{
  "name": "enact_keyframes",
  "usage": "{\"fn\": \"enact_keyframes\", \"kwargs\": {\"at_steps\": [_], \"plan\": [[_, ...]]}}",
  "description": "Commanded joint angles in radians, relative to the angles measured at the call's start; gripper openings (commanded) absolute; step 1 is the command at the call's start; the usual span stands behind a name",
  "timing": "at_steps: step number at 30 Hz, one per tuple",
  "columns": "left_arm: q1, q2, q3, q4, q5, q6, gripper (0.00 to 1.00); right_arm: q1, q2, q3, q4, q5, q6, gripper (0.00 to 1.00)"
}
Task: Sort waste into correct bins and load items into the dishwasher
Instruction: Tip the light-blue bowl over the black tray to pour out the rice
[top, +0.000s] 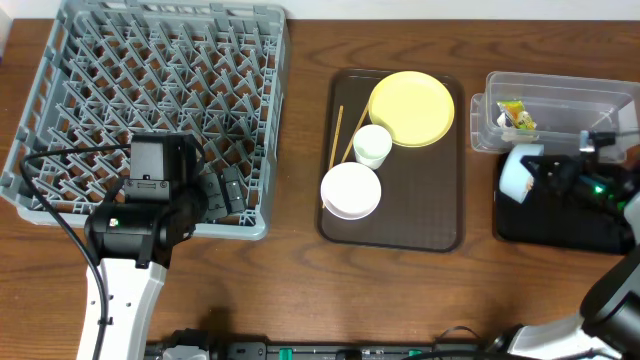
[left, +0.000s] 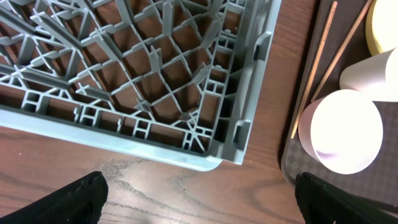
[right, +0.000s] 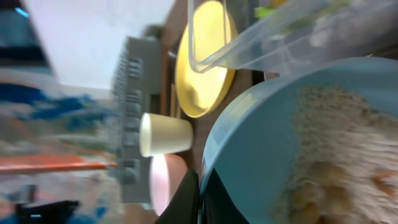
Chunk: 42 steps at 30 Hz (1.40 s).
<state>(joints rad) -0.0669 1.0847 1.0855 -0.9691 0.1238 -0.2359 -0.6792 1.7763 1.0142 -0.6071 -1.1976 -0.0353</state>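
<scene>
My right gripper (right: 200, 194) is shut on the rim of the light blue bowl (right: 261, 149), which holds beige food crumbs (right: 339, 155). Overhead, that bowl (top: 519, 172) is tipped on its side over the left end of the black tray (top: 560, 225), beside the clear tub (top: 560, 95) holding the snack wrapper (top: 517, 117). My left gripper (left: 199, 208) is open over bare wood at the front right corner of the grey dish rack (left: 155, 81). The yellow plate (top: 411, 107), small cup (top: 372, 145), white bowl (top: 350, 190) and chopsticks (top: 338, 135) lie on the brown tray.
The brown serving tray (top: 420, 215) sits mid-table between the dish rack (top: 150, 100) and the bins. The left arm (top: 140, 225) lies over the rack's front edge. A cable (top: 50, 200) loops at the rack's left.
</scene>
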Motion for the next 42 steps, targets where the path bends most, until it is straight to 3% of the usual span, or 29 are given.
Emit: {"fn": "enact_keyframes", "kwargs": {"at_steps": [1, 5, 28, 42], "plan": [[0.005, -0.002, 0.018, -0.003, -0.013, 0.002, 0.99, -0.054, 0.057, 0.021, 0.004, -0.208, -0.026, 0.01], [0.005, -0.002, 0.018, -0.003, -0.013, 0.002, 0.99, -0.114, 0.119, 0.021, 0.04, -0.362, -0.018, 0.01], [0.005, -0.002, 0.018, -0.003, -0.013, 0.002, 0.99, -0.348, 0.131, 0.021, 0.098, -0.362, 0.17, 0.01], [0.005, -0.002, 0.018, -0.003, -0.013, 0.002, 0.99, -0.203, 0.131, 0.021, 0.091, -0.363, 0.181, 0.01]]}}
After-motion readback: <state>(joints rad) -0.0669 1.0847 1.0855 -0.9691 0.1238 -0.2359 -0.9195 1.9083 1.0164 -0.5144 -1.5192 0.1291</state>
